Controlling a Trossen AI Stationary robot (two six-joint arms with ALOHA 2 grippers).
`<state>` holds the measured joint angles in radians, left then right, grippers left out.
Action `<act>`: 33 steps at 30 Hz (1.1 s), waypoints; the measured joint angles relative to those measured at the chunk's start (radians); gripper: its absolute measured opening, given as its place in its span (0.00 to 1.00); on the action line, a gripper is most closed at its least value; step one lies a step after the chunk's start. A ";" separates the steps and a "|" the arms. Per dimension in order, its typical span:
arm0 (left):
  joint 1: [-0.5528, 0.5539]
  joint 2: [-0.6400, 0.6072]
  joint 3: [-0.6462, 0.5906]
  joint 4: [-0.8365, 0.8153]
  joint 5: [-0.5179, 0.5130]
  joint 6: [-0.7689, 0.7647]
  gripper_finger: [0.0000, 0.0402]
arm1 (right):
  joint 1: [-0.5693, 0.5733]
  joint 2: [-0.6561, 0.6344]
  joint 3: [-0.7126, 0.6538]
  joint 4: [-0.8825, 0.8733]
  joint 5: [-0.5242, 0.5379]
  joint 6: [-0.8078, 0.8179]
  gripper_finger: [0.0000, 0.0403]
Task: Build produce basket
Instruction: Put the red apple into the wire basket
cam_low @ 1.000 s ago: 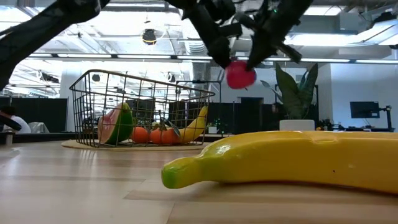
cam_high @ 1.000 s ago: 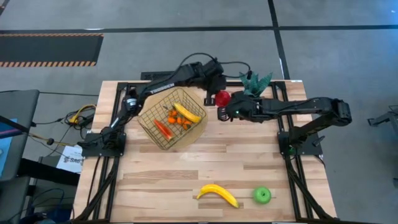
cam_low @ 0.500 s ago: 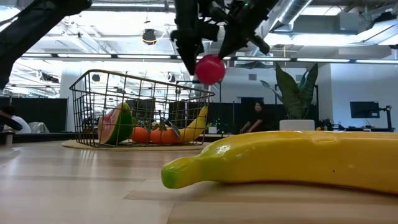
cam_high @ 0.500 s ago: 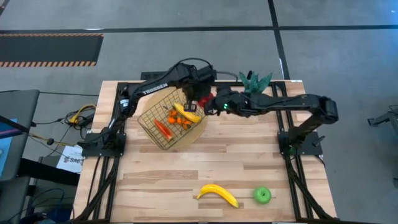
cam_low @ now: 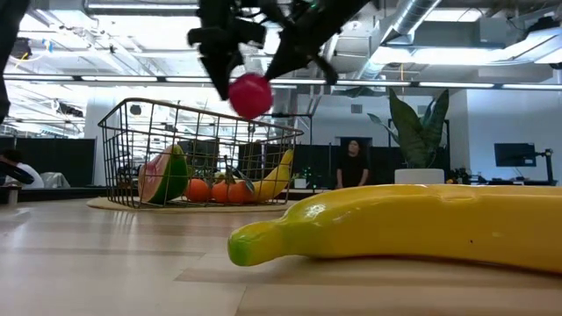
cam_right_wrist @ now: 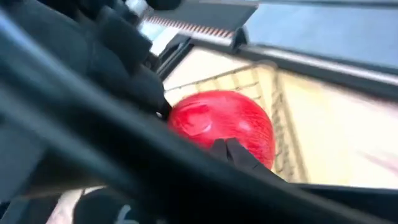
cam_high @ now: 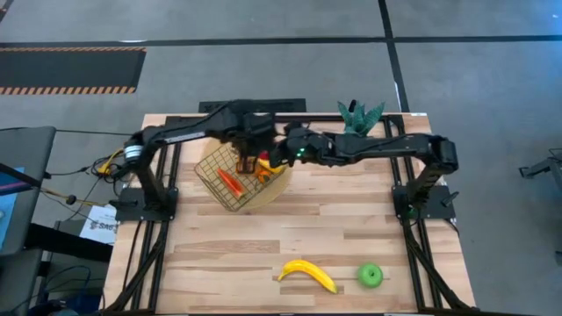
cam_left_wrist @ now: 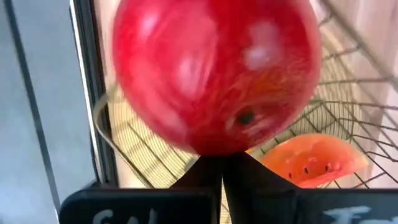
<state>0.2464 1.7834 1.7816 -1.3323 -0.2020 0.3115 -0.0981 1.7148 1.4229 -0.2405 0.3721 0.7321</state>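
Note:
The red apple (cam_low: 250, 95) hangs in the air over the wire basket's (cam_high: 211, 180) right rim, squeezed between my two grippers. My left gripper (cam_left_wrist: 222, 160) is shut and comes at the apple (cam_left_wrist: 211, 68) from the table's left. My right gripper (cam_right_wrist: 227, 148) is shut and meets the apple (cam_right_wrist: 224, 124) from the right. The basket (cam_low: 123, 140) stands on a round tan mat (cam_low: 105, 204). It holds a banana (cam_low: 277, 175), orange pieces (cam_low: 219, 189) and a red-and-green slice (cam_low: 167, 174). A second banana (cam_high: 307, 274) and the green apple (cam_high: 371, 276) lie near the table's near edge. My left gripper presses its shut fingertips (cam_left_wrist: 208, 169) against the apple's left side (cam_left_wrist: 214, 146), slanting down from the upper left. The apple is lifted clear. My right gripper presses its shut fingertips (cam_right_wrist: 239, 155) against the apple's opposite side (cam_right_wrist: 233, 134), slanting down from the upper right.
A green potted plant (cam_high: 360, 116) stands at the far edge, right of the basket. Bare wood lies between the basket and the near banana (cam_low: 413, 224). A person (cam_low: 351, 162) stands far back in the room.
Both grippers, with the red apple between them, have travelled toward the table's left and slightly toward the near edge. They started beside the potted plant and are now over the basket's right rim, at about the same height. The basket and the other fruit have stayed put.

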 joint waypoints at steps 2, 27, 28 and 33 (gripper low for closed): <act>-0.007 -0.054 -0.098 0.030 0.000 -0.038 0.00 | 0.003 0.045 0.030 0.008 -0.042 0.004 0.00; 0.001 -0.219 -0.640 0.414 0.108 -0.138 0.00 | 0.038 0.304 0.207 -0.093 -0.169 0.060 0.00; 0.001 -0.219 -0.640 0.417 0.106 -0.139 0.00 | 0.038 0.303 0.207 -0.096 -0.169 0.060 0.00; 0.002 -0.219 -0.640 0.418 0.068 -0.139 0.00 | 0.038 0.303 0.207 -0.104 -0.169 0.058 0.00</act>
<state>0.2485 1.5642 1.1412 -0.9146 -0.1340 0.1728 -0.0601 2.0178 1.6299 -0.3450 0.2031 0.7903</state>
